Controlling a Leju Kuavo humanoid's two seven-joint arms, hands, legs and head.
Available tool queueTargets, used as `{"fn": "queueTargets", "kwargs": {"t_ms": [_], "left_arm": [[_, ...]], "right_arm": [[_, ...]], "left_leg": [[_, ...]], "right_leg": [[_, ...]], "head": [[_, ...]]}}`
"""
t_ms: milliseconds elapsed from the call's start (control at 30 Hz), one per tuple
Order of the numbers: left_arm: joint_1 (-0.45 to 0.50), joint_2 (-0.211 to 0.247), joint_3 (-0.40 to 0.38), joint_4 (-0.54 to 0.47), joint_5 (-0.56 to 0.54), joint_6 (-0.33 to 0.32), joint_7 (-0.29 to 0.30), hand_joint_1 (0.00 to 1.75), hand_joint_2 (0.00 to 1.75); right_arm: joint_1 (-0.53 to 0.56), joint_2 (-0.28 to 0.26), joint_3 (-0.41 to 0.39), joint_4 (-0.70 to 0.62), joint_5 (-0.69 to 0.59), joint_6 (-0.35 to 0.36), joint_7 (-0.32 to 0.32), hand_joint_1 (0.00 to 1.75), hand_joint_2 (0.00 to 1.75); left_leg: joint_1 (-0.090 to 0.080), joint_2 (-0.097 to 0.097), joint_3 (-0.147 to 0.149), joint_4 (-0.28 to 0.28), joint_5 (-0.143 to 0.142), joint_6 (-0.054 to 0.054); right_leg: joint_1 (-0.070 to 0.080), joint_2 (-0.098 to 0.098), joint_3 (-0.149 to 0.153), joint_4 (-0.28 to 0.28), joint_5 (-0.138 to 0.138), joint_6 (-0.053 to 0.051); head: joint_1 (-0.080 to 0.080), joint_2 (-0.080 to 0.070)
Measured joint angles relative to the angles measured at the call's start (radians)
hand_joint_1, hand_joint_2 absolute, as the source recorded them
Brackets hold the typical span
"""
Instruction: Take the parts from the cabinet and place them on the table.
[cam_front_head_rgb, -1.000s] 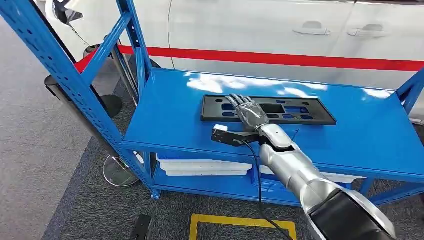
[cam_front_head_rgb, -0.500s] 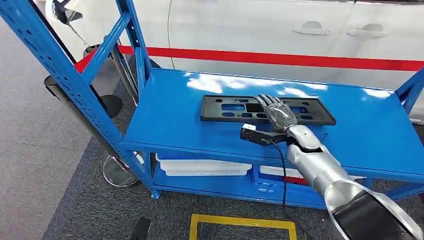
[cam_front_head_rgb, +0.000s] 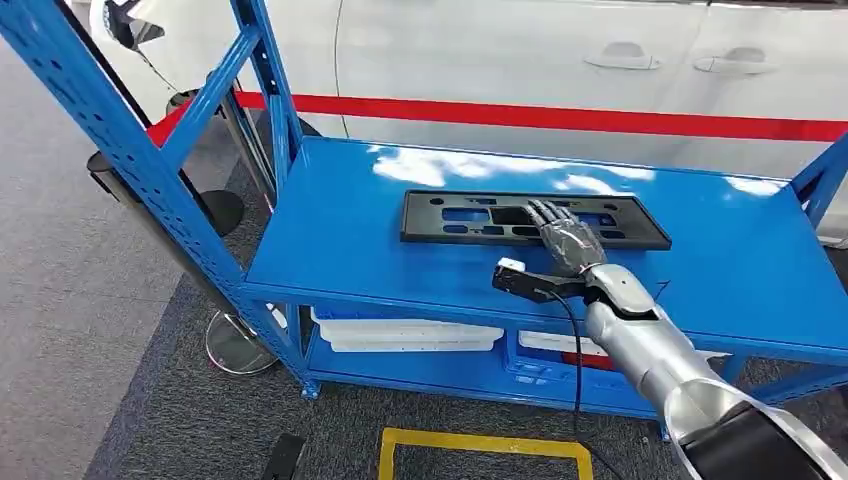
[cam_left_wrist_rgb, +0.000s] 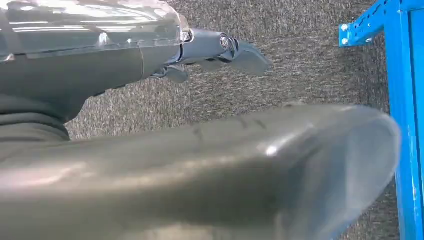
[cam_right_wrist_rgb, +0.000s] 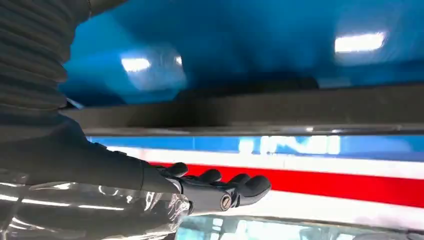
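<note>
- Head view, nearest: the right hand (cam_front_head_rgb: 565, 240) reaches over the blue shelf (cam_front_head_rgb: 330, 230) of the cabinet, fingers spread flat, lying on the near edge of the black part (cam_front_head_rgb: 470, 220); it seems to rest there without gripping, though contact is hard to judge.
- Left wrist view: the left hand (cam_left_wrist_rgb: 220, 50) hangs over grey carpet (cam_left_wrist_rgb: 300, 60), fingers loosely extended, holding nothing.
- Farther back: a white car (cam_front_head_rgb: 500, 60) stands behind the cabinet, with a red barrier belt in front of it.

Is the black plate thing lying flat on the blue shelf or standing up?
Lying flat. The black plate rests flat on the blue shelf, and the right hand lies over its middle, fingers spread.
</note>
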Motion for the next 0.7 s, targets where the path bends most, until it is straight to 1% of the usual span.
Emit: {"fn": "queueTargets", "kwargs": {"t_ms": [100,300,700], "left_arm": [[0.000,0.000,0.000,0.000,0.000,0.001,0.000,0.00,0.00],[0.000,0.000,0.000,0.000,-0.003,0.002,0.000,0.00,0.00],[0.000,-0.006,0.000,0.000,-0.013,-0.003,0.005,0.00,0.00]], "right_arm": [[0.014,-0.004,-0.019,-0.023,0.000,0.012,-0.010,0.00,1.75],[0.036,-0.016,-0.044,-0.057,0.000,0.011,-0.033,0.00,1.75],[0.076,-0.037,-0.062,-0.126,0.020,0.010,-0.033,0.00,1.75]], "left_leg": [[0.000,0.000,0.000,0.000,0.000,0.000],[0.000,0.000,0.000,0.000,0.000,0.000],[0.000,0.000,0.000,0.000,0.000,0.000]], "right_leg": [[0.000,0.000,0.000,0.000,0.000,0.000],[0.000,0.000,0.000,0.000,0.000,0.000],[0.000,0.000,0.000,0.000,0.000,0.000]], "head": [[0.000,0.000],[0.000,0.000],[0.000,0.000]]}}
